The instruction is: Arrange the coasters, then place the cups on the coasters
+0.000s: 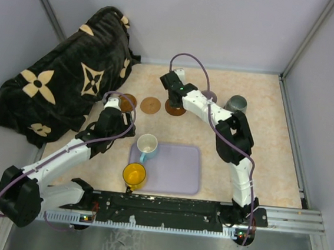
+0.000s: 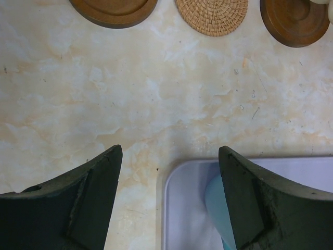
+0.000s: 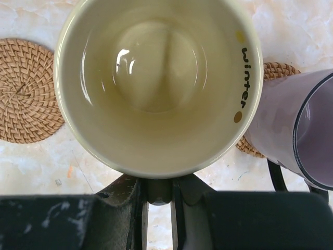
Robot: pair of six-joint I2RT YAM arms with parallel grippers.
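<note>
**Top and wrist views.** The right gripper (image 3: 158, 191) was clenched on the handle of the cream cup (image 3: 156, 83), one finger on either side. The cup was upright, its mouth toward the wrist camera and the word "winter" printed inside its rim. It was held at the row of coasters on the far part of the table (image 1: 258, 163), between a tan woven coaster (image 3: 26, 91) and the mauve cup (image 3: 296, 125). In the top view this gripper stood above a dark coaster (image 1: 172, 110); whether the cup touched it could not be told. The mauve cup stood on a second woven coaster (image 3: 273, 70), with the grey-green cup (image 1: 236, 103) just beside it.

The left gripper (image 2: 170, 151) was released — jaws spread wide, nothing between them — and hovered over bare table at a far corner of the lavender tray (image 2: 179, 219). Another dark coaster (image 1: 128, 102) lay near it, at the end of the row. The white-and-blue cup (image 1: 147, 144) stood on the tray at that same far corner. The yellow cup (image 1: 134, 173) stood at the tray's near corner on the same side. A black blanket with tan flower motifs (image 1: 63, 91) lay heaped against the wall beyond the left arm.
</note>
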